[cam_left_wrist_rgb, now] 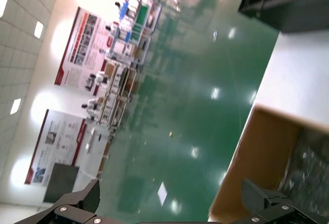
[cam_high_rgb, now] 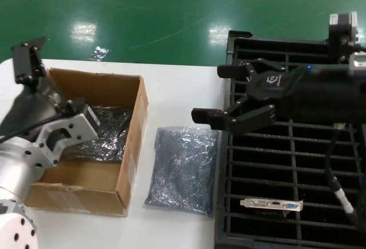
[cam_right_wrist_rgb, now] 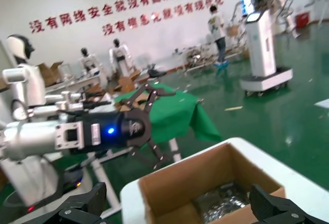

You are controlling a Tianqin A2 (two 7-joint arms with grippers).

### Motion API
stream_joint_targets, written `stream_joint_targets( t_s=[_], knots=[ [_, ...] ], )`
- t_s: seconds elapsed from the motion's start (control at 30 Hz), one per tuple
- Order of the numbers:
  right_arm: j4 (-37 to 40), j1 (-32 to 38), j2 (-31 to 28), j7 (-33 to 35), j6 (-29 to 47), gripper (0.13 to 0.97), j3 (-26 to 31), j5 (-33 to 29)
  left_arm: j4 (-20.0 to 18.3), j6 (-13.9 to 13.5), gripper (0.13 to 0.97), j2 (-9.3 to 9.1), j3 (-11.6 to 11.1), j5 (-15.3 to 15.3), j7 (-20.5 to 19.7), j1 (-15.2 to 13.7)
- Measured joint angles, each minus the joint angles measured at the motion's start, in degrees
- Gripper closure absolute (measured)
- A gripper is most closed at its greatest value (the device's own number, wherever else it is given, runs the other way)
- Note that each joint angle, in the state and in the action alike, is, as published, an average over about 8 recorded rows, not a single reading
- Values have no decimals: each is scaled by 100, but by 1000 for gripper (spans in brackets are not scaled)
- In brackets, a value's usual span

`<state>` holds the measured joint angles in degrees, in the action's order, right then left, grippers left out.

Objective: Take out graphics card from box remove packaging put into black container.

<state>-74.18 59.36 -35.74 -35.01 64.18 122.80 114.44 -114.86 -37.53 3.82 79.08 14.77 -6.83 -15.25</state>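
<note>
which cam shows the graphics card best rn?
Head view: the graphics card stands in a slot of the black container, silver bracket and blue port visible. Neither wrist view shows the card; both look out across the box and the hall.

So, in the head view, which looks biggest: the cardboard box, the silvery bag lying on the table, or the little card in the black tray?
Largest to smallest:
1. box
2. bag
3. graphics card

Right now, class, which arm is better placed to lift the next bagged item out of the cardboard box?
Left. The left gripper hangs open above the box, near the bag inside. The right gripper is over the black container.
</note>
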Motion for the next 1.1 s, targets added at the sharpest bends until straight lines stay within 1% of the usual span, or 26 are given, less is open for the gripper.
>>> stream_joint_targets(
  t_s=[1.1],
  knots=[
    [-856, -2900, 906, 1711, -3137, 129, -1521, -553, 1133, 1836, 132, 654, 615, 4317, 334, 745]
  ],
)
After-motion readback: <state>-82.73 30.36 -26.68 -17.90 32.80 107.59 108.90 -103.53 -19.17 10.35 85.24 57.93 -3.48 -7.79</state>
